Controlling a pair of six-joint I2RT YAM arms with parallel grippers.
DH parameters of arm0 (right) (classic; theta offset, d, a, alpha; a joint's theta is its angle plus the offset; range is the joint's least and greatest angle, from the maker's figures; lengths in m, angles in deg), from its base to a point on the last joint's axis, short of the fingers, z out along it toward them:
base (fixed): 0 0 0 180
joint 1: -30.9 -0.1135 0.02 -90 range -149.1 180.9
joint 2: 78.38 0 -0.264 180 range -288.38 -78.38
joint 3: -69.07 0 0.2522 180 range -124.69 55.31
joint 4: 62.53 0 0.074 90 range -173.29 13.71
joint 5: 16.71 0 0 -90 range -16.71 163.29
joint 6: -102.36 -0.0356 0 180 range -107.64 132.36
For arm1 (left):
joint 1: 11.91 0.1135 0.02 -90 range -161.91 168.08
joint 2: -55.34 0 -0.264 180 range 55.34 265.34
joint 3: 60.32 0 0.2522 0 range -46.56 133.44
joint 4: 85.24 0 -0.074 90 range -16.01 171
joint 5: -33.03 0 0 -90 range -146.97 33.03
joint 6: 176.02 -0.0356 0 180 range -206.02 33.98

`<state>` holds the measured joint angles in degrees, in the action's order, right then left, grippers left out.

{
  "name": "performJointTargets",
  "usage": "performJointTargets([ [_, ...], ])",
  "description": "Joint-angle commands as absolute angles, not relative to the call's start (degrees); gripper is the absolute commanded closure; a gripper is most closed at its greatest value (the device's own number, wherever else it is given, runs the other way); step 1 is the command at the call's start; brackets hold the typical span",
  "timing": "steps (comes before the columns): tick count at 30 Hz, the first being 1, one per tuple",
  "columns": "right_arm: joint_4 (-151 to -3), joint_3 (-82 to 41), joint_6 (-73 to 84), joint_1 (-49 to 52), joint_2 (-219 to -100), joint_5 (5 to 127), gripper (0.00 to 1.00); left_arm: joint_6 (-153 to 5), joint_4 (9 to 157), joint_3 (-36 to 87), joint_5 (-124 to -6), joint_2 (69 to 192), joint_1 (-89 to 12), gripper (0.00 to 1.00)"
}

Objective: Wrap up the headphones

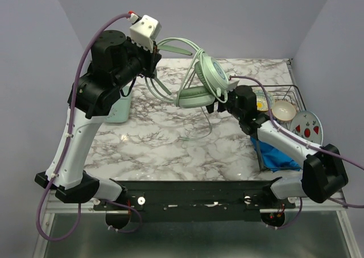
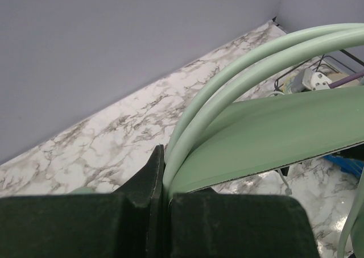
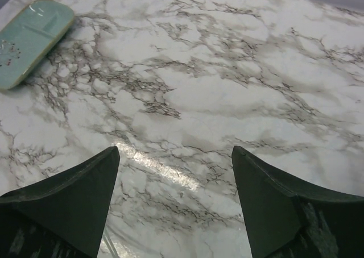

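Observation:
The pale mint-green headphones (image 1: 211,76) hang in the air above the marble table. One round ear cup faces up at the right, and the other (image 1: 196,100) sits lower. My left gripper (image 1: 154,65) is raised and shut on the arched headband (image 2: 273,133), which is pinched between its fingers (image 2: 165,178). The thin cable (image 1: 200,130) loops off the headband and dangles to the table. My right gripper (image 1: 216,105) sits just right of the lower cup. In the right wrist view it (image 3: 176,155) is open and empty above bare marble.
A flat mint-green tray (image 1: 118,111) lies at the table's left behind the left arm, and shows in the right wrist view (image 3: 31,39). At the right stand a wire rack (image 1: 296,90) with a bowl (image 1: 282,109), a strawberry-print plate (image 1: 308,127) and a blue cloth (image 1: 276,155).

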<state>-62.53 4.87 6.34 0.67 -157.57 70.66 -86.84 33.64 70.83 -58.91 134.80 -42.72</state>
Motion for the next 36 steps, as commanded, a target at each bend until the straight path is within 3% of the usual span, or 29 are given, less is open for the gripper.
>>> performJointTargets([
  [1,-68.91,6.96,11.74,0.76,-153.18,75.05,0.11,-83.30,36.78,72.36,-57.41,134.18,-42.59,1.00],
  [8,-67.59,10.04,17.89,0.85,-145.36,64.86,0.09,-83.12,37.22,72.53,-55.93,135.59,-42.50,1.00],
  [13,-65.83,11.98,19.21,0.85,-140.70,64.68,0.09,-83.30,37.31,73.06,-55.48,136.03,-42.50,1.00],
  [17,-62.33,15.47,18.53,-0.46,-139.90,53.10,0.12,-83.21,37.31,73.41,-55.48,136.12,-42.41,1.00],
  [24,-41.77,20.16,10.45,-6.54,-148.22,56.23,0.12,-82.51,37.14,74.20,-55.57,136.55,-42.41,1.00],
  [29,-37.97,17.61,8.15,-7.32,-154.39,53.77,0.14,-82.16,36.96,74.29,-55.74,136.64,-42.41,1.00],
  [32,-38.06,16.03,7.09,-7.41,-157.56,55.09,0.30,-81.98,37.05,74.21,-56.18,136.47,-42.15,1.00],
  [33,-38.41,15.67,7.00,-7.42,-158.52,55.53,0.50,-81.02,36.96,74.38,-56.70,136.47,-41.28,1.00],
  [35,-38.93,15.06,6.65,-7.33,-160.55,55.36,0.71,-79.44,37.40,74.99,-56.97,136.99,-39.61,1.00],
  [36,-39.20,15.05,5.95,-7.33,-161.16,54.92,0.88,-77.78,37.66,75.34,-56.97,137.34,-38.30,1.00],
])
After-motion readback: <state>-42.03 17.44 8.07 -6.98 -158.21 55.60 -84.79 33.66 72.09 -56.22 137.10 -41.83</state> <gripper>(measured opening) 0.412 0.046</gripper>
